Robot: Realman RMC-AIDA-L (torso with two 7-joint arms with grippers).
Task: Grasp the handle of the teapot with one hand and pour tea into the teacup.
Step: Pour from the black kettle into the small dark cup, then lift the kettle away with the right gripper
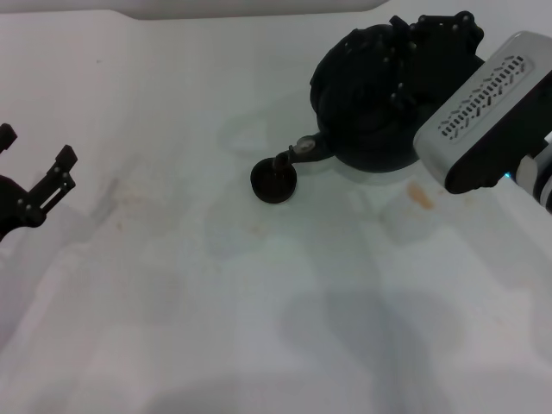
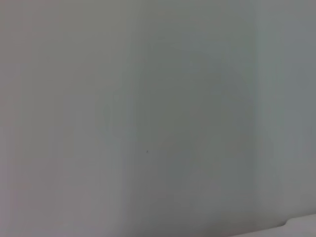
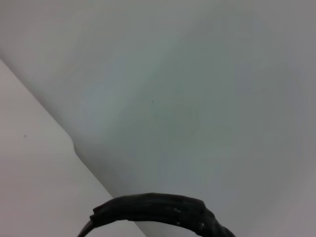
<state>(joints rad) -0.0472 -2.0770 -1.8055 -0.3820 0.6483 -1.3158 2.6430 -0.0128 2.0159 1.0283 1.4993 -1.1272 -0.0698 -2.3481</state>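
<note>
The black teapot (image 1: 362,112) is at the back right of the white table, tipped with its short spout (image 1: 300,155) down over the small dark teacup (image 1: 274,183). My right gripper (image 1: 435,43) sits on top of the teapot, shut on the handle; its black body merges with the pot, so the handle is hidden in the head view. In the right wrist view the handle (image 3: 158,210) shows as a black ribbed arc close to the camera. My left gripper (image 1: 36,145) rests open at the far left, away from both.
The white table (image 1: 259,302) carries faint stains, one orange-brown mark (image 1: 420,197) just in front of the teapot. The right arm's grey wrist housing (image 1: 483,108) reaches in from the right edge. The left wrist view shows only plain surface.
</note>
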